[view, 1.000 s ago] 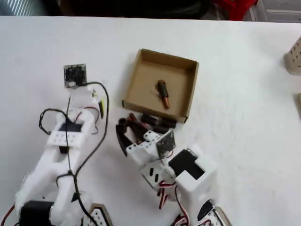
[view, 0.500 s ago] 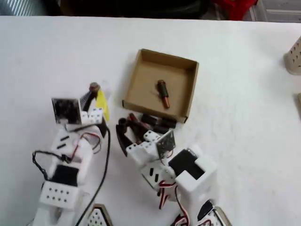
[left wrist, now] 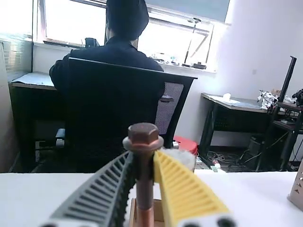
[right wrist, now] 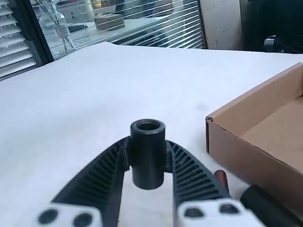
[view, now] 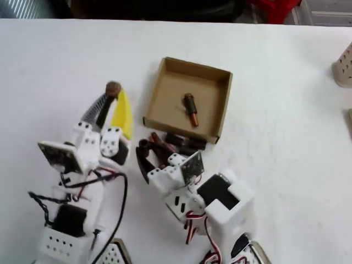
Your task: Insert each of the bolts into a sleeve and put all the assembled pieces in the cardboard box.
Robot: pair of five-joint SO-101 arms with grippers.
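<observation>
From here I see the left gripper [view: 115, 96] raised over the white table [view: 275, 165], to the left of the cardboard box [view: 195, 66] and apart from it. Its grey finger [left wrist: 102, 189] and yellow finger [left wrist: 184, 189] are closed narrow on a copper-coloured bolt [left wrist: 143, 142]. The bolt stands upright between them, with its hex head clear above the fingertips. From overhead that head [view: 113, 87] shows at the very tip of the gripper. The right gripper [view: 147, 149] sits low near the front left corner of the box, and its two black fingers [right wrist: 189, 175] are clamped on a black sleeve [right wrist: 147, 158]. The sleeve is held upright with its open bore facing up. Just in front of the box's near wall lies a small heap of loose bolts and sleeves [view: 179, 142], touching one another; I cannot count them. In the right wrist view I can make out a reddish bolt end [right wrist: 220, 177] and a black sleeve end [right wrist: 265, 203] beside the box wall [right wrist: 246, 156]. Inside the box, one assembled piece [view: 190, 109] lies flat near the middle of the floor.
</observation>
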